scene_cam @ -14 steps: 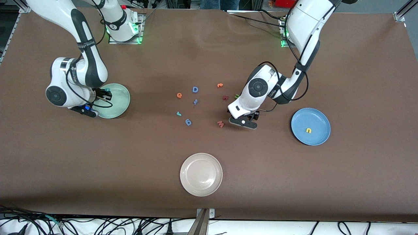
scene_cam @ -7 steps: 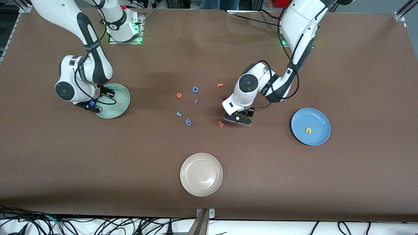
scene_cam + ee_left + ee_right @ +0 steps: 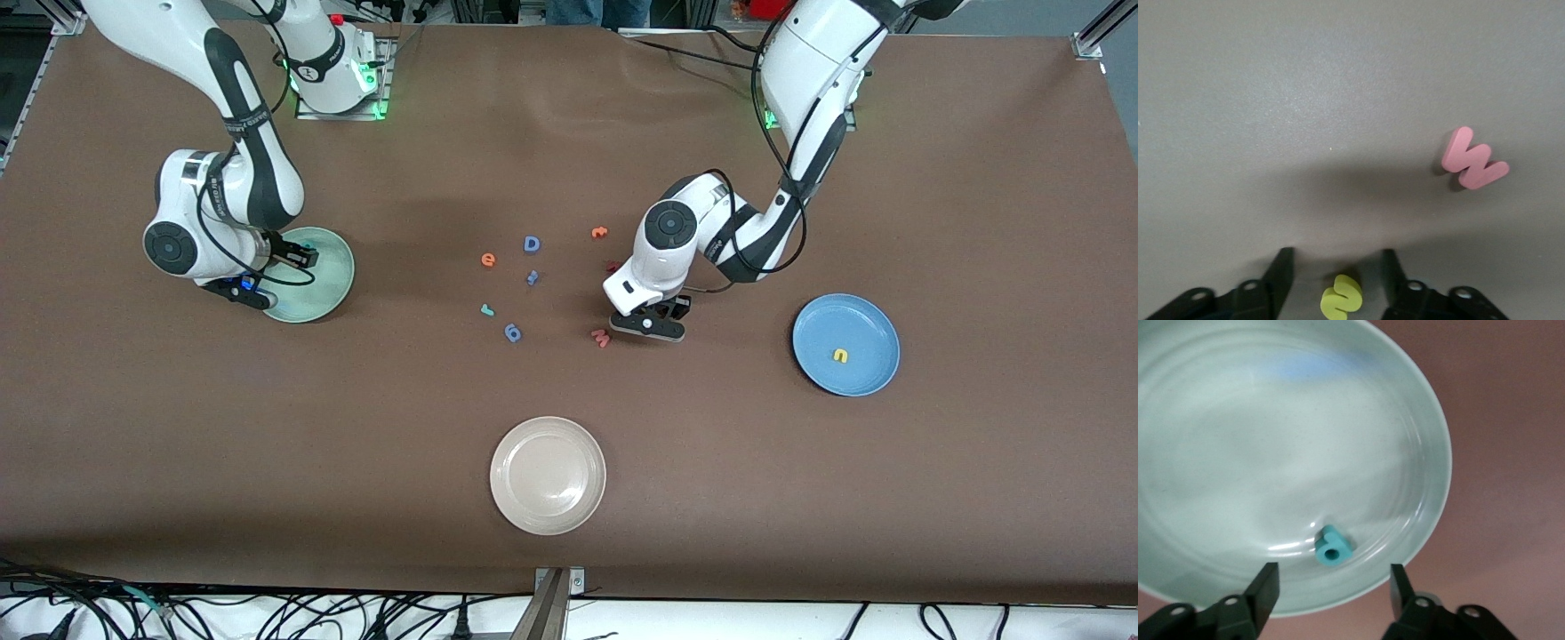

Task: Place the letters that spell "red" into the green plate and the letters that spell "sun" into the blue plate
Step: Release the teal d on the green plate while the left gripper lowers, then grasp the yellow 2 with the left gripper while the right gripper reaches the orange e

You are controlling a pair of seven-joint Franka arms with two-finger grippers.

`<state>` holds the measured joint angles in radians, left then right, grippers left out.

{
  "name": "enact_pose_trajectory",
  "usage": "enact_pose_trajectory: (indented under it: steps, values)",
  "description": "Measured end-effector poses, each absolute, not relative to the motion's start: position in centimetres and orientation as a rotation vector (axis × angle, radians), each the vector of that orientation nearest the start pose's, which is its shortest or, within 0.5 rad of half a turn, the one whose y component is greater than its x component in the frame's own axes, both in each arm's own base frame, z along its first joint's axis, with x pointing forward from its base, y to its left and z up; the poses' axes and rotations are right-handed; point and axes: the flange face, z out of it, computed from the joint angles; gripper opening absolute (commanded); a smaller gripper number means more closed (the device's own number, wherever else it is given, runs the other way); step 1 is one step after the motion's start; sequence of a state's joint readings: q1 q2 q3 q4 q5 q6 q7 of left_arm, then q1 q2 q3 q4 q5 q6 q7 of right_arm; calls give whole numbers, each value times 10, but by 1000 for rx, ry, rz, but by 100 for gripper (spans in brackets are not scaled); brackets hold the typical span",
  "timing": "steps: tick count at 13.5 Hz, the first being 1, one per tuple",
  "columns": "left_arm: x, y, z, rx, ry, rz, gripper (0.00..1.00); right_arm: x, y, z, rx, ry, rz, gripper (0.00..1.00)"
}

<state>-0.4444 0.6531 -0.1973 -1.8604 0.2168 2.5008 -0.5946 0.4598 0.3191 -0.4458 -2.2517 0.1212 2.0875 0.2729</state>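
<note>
My left gripper (image 3: 1337, 257) is low over the table beside the pink "w" (image 3: 1475, 160). Its fingers are open and straddle a yellow "s" (image 3: 1341, 298) without touching it. In the front view the left gripper (image 3: 653, 316) hides that letter. My right gripper (image 3: 1334, 568) hangs open over the edge of the green plate (image 3: 1218, 453), and a teal "d" shape (image 3: 1333, 547) lies loose in the plate. An orange "e" (image 3: 488, 260) and a teal "r" (image 3: 486, 310) lie mid-table. A yellow "u" (image 3: 840, 356) lies in the blue plate (image 3: 867, 324).
A blue "D" (image 3: 532, 244), an orange "t" (image 3: 599, 233), a dark red letter (image 3: 613, 266) and two small blue letters (image 3: 513, 332) are scattered mid-table. A beige plate (image 3: 548, 476) sits nearer the front camera.
The right gripper opened and the teal letter it held now lies in the green plate. The left gripper shifted toward the pink "w", came down around the yellow "s", and its fingers narrowed.
</note>
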Motion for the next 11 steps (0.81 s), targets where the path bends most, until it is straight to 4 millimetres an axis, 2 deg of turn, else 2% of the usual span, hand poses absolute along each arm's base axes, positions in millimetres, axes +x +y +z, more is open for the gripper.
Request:
enact_pose_trajectory:
  steps: [4, 6, 8, 11]
  values:
    - [513, -378, 170, -3124, 272, -15, 61, 517, 27, 271, -3081, 610, 763, 81]
    - [513, -377, 169, -3122, 272, -13, 61, 528, 51, 294, -3018, 646, 747, 83]
    - [512, -377, 169, -3121, 272, -12, 61, 531, 79, 299, -2976, 676, 731, 98]
    - [510, -376, 169, -3120, 274, -9, 61, 530, 135, 298, -2983, 753, 661, 98]
